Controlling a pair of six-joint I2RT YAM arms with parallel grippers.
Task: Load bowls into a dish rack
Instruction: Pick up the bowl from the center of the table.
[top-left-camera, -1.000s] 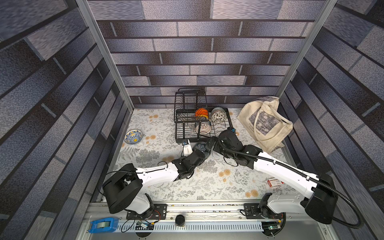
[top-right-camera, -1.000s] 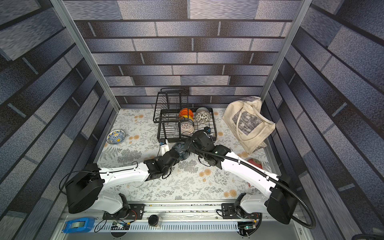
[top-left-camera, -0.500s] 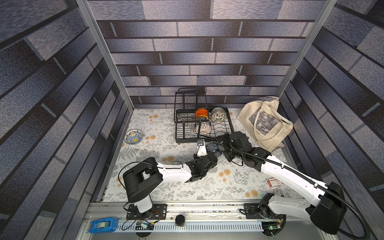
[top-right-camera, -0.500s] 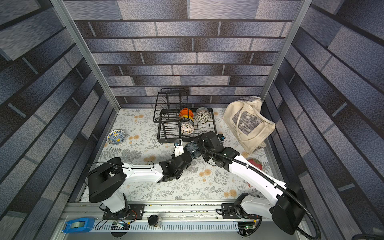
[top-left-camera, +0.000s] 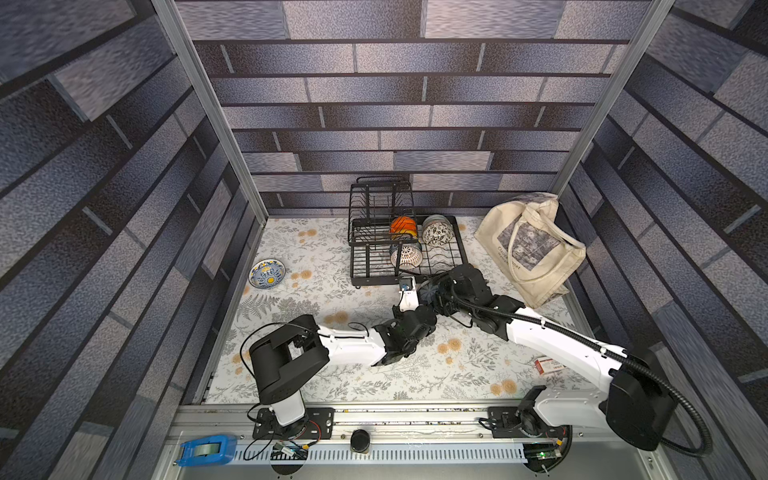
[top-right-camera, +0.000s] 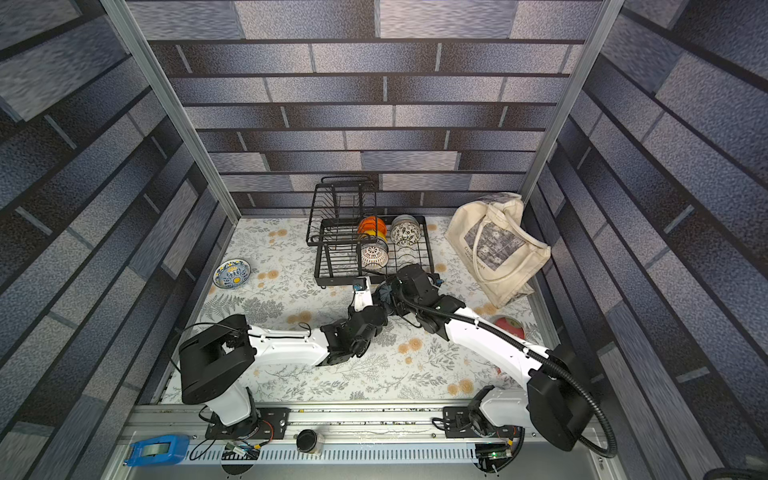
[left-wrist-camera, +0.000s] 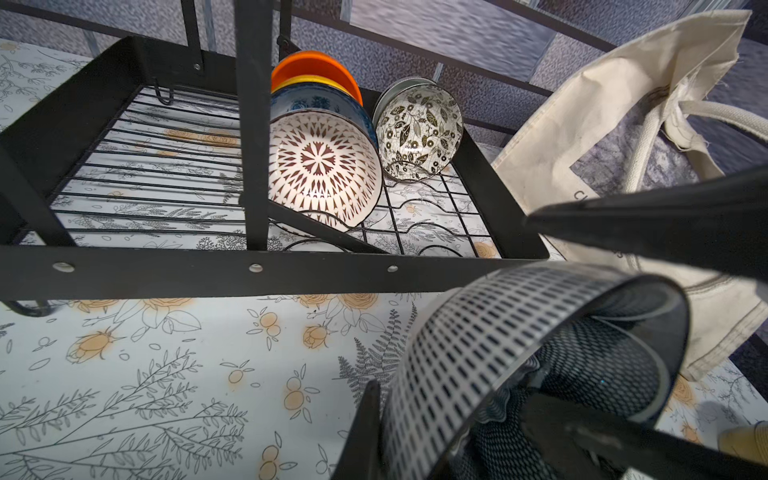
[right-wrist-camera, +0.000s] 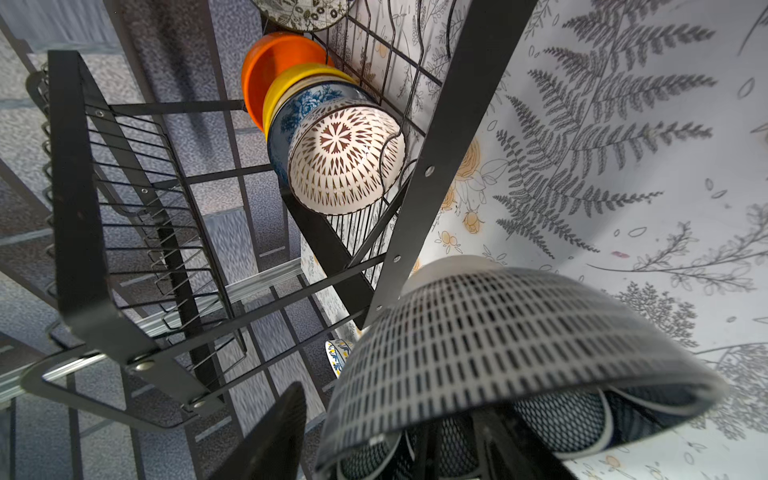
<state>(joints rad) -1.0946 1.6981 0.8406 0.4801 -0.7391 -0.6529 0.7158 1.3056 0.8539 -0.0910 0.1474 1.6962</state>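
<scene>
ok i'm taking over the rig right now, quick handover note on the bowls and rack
Left gripper: shut on the rim of the dashed bowl, held up in front of the dish rack.
Right gripper: straddling the same bowl; grip unclear.
Done: orange bowl, yellow bowl, blue floral bowl, lattice bowl and leafy bowl stand in the rack.
To do: rack the dashed bowl, then the blue-yellow bowl on the table.

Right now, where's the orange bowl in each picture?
A top view: orange bowl, back end of the longer bowl row in the dish rack.
A top view: orange bowl, same spot.
Left wrist: orange bowl, behind the blue floral bowl.
Right wrist: orange bowl, behind the yellow bowl.
Shared landmark: the white lattice bowl fronts that row in every view.
</scene>
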